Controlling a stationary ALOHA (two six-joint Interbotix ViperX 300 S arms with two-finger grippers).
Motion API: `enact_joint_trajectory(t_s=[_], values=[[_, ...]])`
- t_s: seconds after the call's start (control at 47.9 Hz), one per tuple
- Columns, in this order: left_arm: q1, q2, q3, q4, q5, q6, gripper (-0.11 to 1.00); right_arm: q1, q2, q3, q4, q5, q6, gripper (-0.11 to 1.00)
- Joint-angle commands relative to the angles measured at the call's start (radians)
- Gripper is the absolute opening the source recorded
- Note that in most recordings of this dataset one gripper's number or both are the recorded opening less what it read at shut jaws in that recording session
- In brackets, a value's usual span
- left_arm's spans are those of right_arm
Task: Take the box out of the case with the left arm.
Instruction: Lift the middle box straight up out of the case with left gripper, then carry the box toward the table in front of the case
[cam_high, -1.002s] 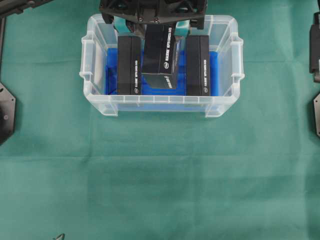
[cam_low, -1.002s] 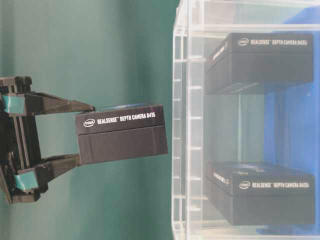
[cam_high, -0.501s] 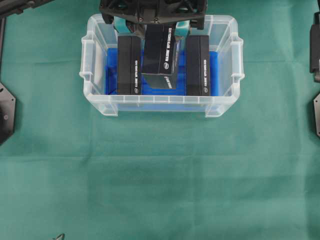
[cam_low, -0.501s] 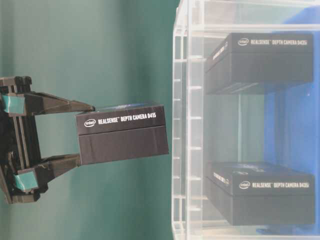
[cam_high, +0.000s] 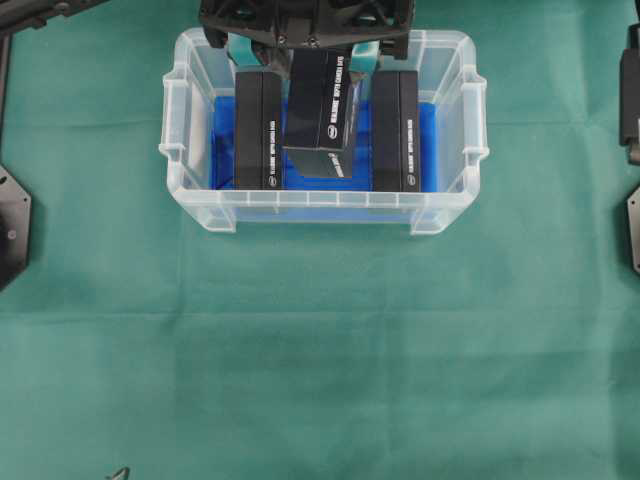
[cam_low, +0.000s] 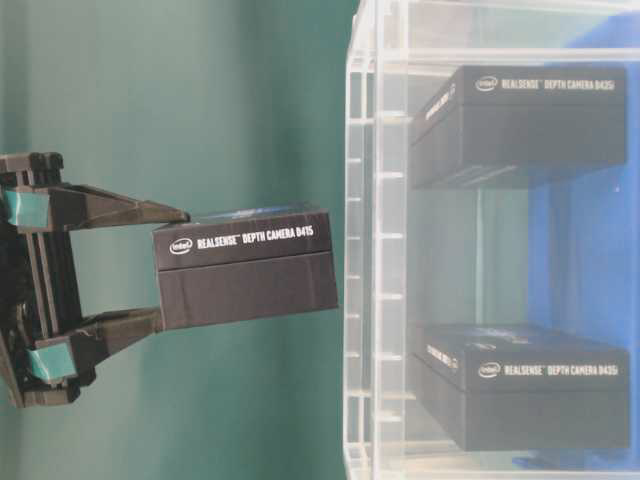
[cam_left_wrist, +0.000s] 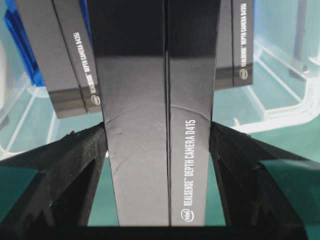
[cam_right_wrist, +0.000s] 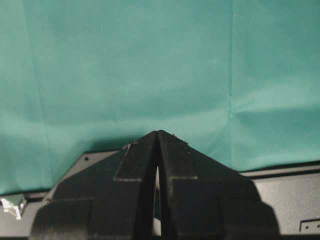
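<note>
Overhead view: a clear, translucent plastic case (cam_high: 324, 205) with rim handles stands on the bench (cam_high: 320, 350), which is covered in a slightly creased green cloth. A bright blue sheet (cam_high: 427, 140) lines the case's bottom. Inside, two matte black rectangular boxes stand on edge, the left box (cam_high: 258, 130) and the right box (cam_high: 395, 130), each with small white print down its side. Between them, above the case's middle, the held box (cam_high: 320, 112) is tilted and sits higher than both. The left gripper (cam_high: 306, 22), black open lattice with teal pads, reaches in over the case's far rim and holds that box by its far end.

Table-level view: this picture is turned on its side. The held box (cam_low: 245, 268) is outside the case (cam_low: 375, 250), clear of its ribbed rim. The left gripper (cam_low: 150, 265) has its jaws clamped on the box's two broad faces; white lettering reads "REALSENSE DEPTH CAMERA D415".

Left wrist view: the held box (cam_left_wrist: 155, 115), smooth and glossy with a seam down its middle, fills the space between the two rough black fingers (cam_left_wrist: 75, 170). The other two boxes lie beyond in the case.

Right wrist view: the right gripper (cam_right_wrist: 157, 134) hangs over bare green cloth, its jaws together, well apart from the case.
</note>
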Motion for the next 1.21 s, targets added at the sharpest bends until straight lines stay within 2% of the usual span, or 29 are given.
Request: enact_joint_trajectory(t_s=[0.0, 0.271, 0.605, 1.002, 1.189], values=[[-0.002, -0.058, -0.029, 0.003, -0.002, -0.002, 0.61, -0.002, -0.003, -0.009, -0.003, -0.003, 0.000, 0.01], [-0.015, -0.060, -0.031, 0.003, -0.002, -0.009, 0.61, 0.000, -0.002, -0.009, -0.003, -0.003, 0.000, 0.01], [-0.101, -0.084, -0.005, 0.017, 0.011, -0.107, 0.61, 0.000, -0.003, -0.009, -0.003, -0.003, 0.000, 0.01], [-0.287, -0.097, 0.029, 0.018, 0.011, -0.290, 0.61, -0.002, -0.003, -0.009, -0.003, -0.003, 0.000, 0.01], [-0.382, -0.095, 0.044, 0.026, 0.006, -0.410, 0.61, -0.002, -0.003, -0.009, 0.002, 0.000, 0.002, 0.01]])
